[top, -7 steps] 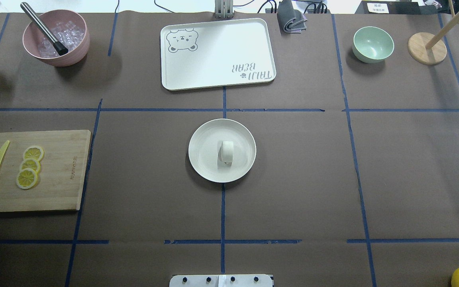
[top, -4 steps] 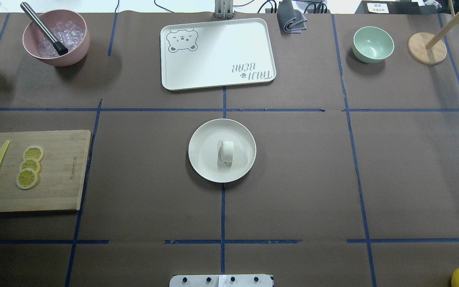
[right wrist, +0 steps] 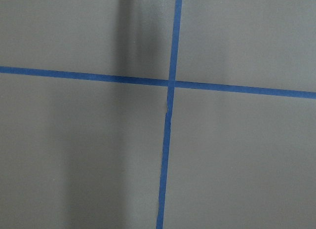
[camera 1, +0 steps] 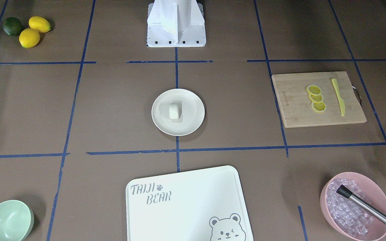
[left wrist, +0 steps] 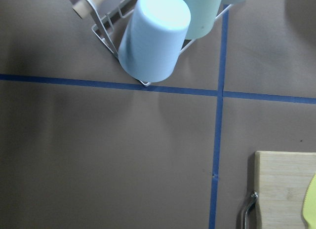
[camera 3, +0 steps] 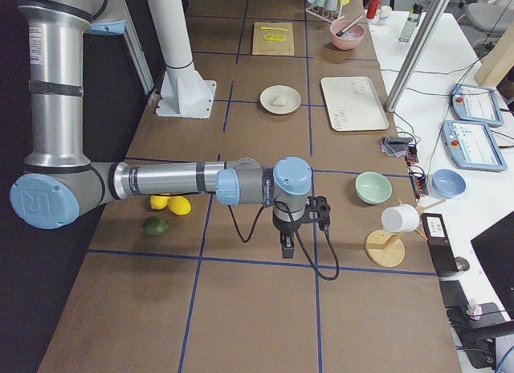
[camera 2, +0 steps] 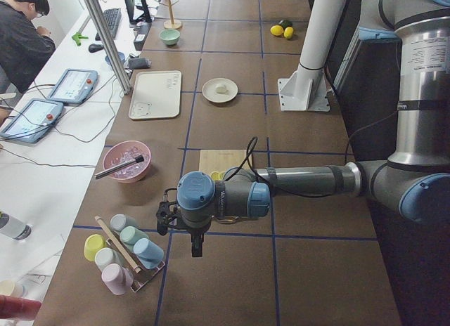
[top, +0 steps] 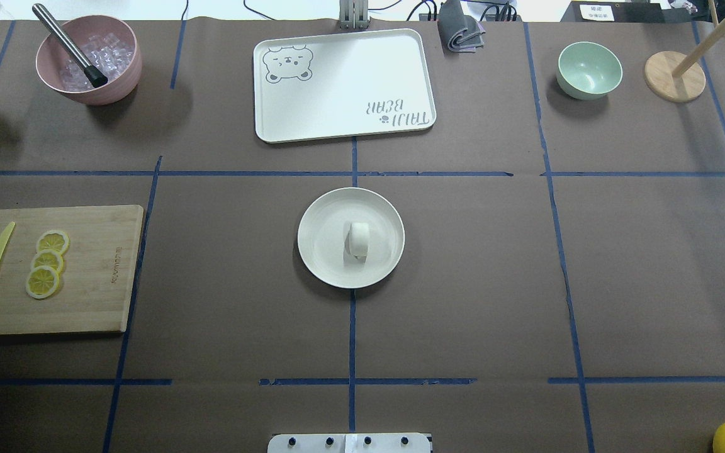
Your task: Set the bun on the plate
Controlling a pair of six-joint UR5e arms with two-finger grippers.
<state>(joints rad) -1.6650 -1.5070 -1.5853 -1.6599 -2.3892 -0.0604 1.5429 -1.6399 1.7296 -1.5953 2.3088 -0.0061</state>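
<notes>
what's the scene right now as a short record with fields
bun: resting on the plate, near its middle
plate: mid-table, on a tape line
left gripper: by the cup rack, far from the plate; open or shut unclear
right gripper: over bare table, far from the plate; open or shut unclear
task state: bun on plate, nothing holding it

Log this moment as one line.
bun: on plate, centre | left tool: away from plate, state unclear | right tool: same

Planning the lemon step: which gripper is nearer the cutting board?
Left. The left gripper hangs just past the outer end of the cutting board, by the cups; the right gripper is far off on the other side, near the mint-green bowl.
</notes>
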